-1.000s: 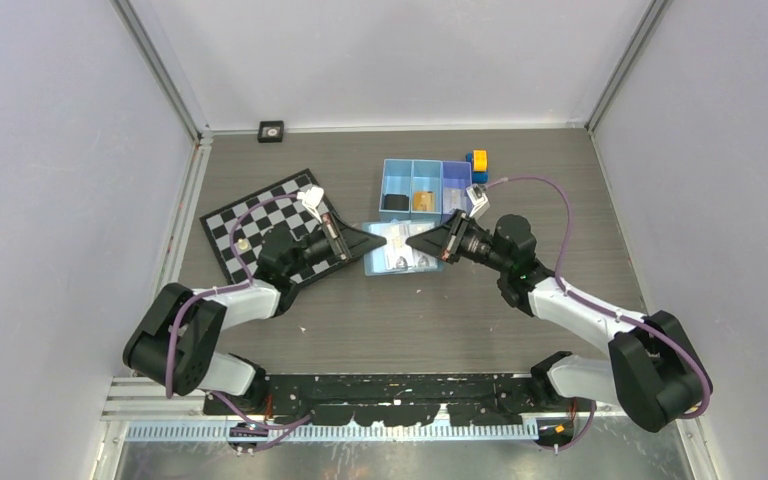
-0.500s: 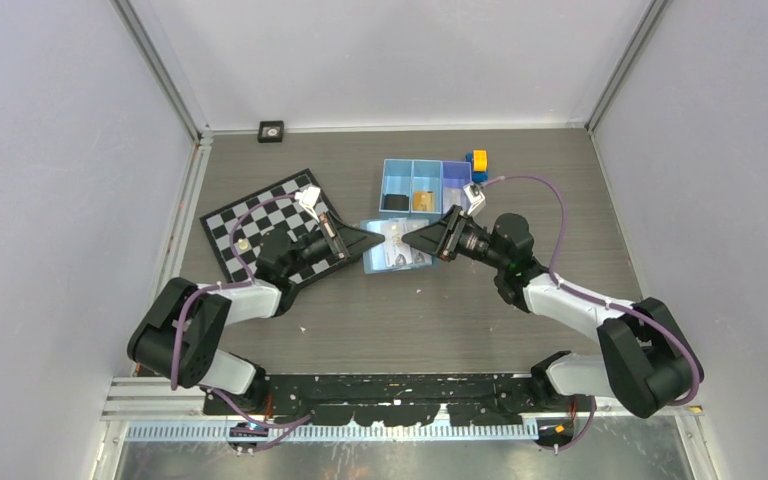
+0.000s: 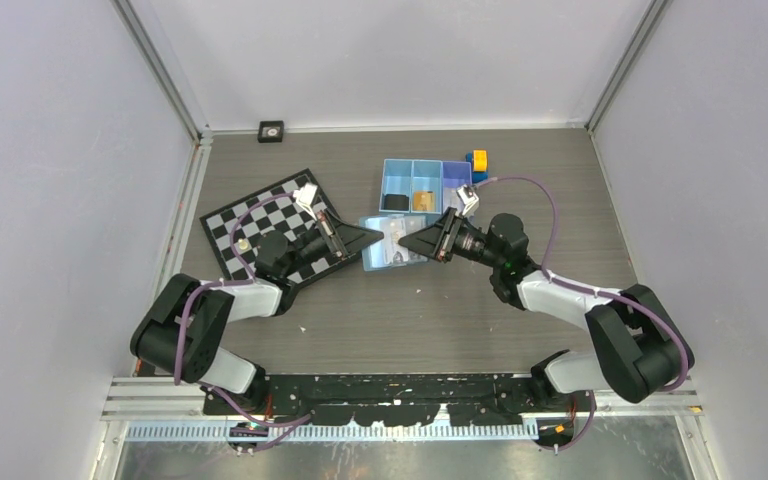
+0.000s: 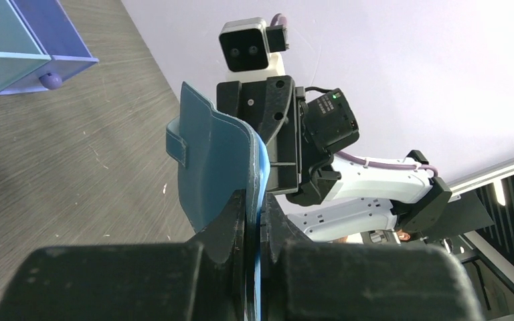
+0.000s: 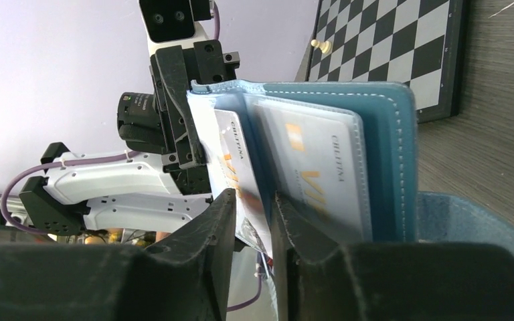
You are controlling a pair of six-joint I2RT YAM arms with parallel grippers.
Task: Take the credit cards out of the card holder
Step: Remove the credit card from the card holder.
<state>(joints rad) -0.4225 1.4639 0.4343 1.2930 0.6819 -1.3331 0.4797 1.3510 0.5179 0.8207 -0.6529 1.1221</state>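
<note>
The blue card holder (image 3: 386, 248) hangs open above the table between my two grippers. My left gripper (image 3: 372, 238) is shut on its outer flap, seen edge-on in the left wrist view (image 4: 219, 160) with the jaws (image 4: 254, 200) pinching it. In the right wrist view the lighter blue inside (image 5: 385, 167) faces the camera with two pale cards printed in orange. My right gripper (image 5: 253, 197) is closing on the nearer card (image 5: 235, 157) at its lower edge. The other card (image 5: 318, 177) sits in its pocket. No tan-brown card shows in the holder.
A black-and-white chessboard (image 3: 265, 225) with a small piece (image 3: 244, 243) lies under the left arm. A three-compartment blue tray (image 3: 425, 185) stands just behind the card holder. Yellow-and-blue blocks (image 3: 478, 163) sit at its right. A small black square (image 3: 271, 131) is at the back wall.
My right gripper has moved left, in onto the open card holder. The card holder and my left gripper have hardly moved.
</note>
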